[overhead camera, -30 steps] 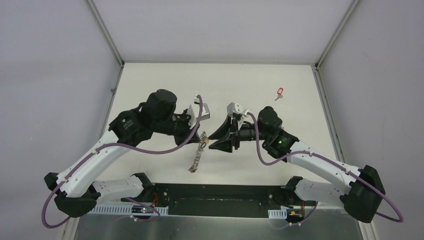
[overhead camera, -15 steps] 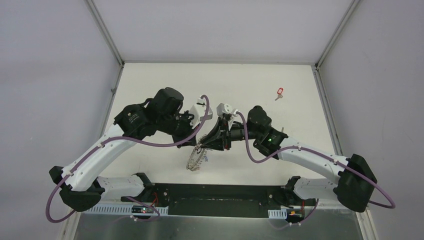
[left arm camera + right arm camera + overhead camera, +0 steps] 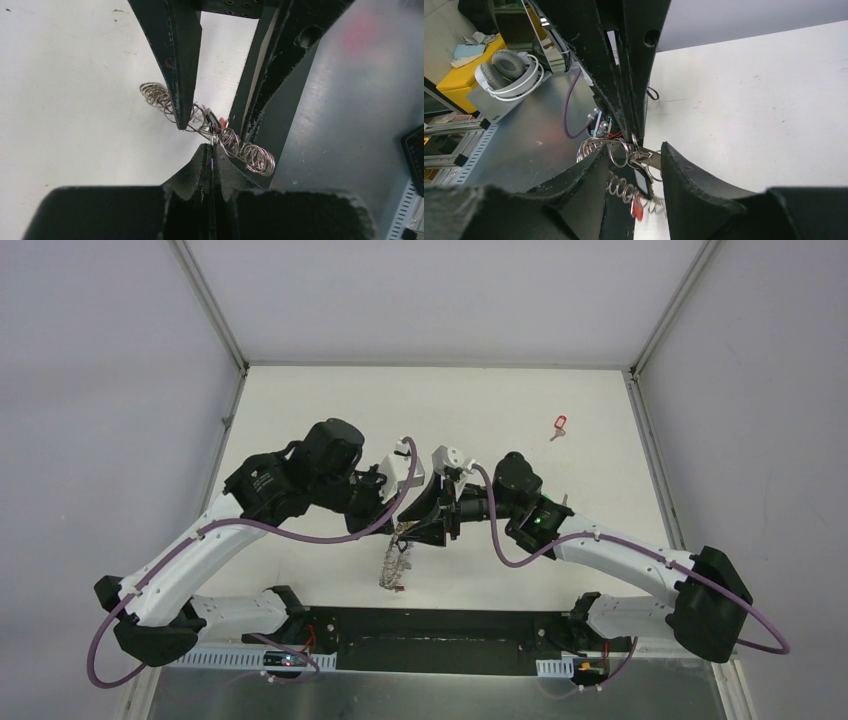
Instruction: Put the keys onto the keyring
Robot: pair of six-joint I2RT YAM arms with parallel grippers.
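Observation:
The keyring (image 3: 392,565) hangs on edge from my left gripper (image 3: 400,528), which is shut on its upper part well above the table. In the left wrist view my jaws (image 3: 212,146) pinch it, and its silver split rings (image 3: 250,152) fan out to both sides. My right gripper (image 3: 416,527) is open, one finger on each side of the ring. In the right wrist view (image 3: 635,148) the ring's loops (image 3: 619,186), a dark tag (image 3: 643,181) and a red tag (image 3: 638,210) hang between my fingers. A red-tagged key (image 3: 559,426) lies far right on the table.
The arm bases and a dark metal plate (image 3: 430,640) line the near table edge. Grey walls close the left, right and back sides. White headphones (image 3: 509,70) lie on a bench off the table.
My right gripper has moved left up to the left gripper and now straddles the keyring. The left gripper has barely moved, and the keyring still hangs from it.

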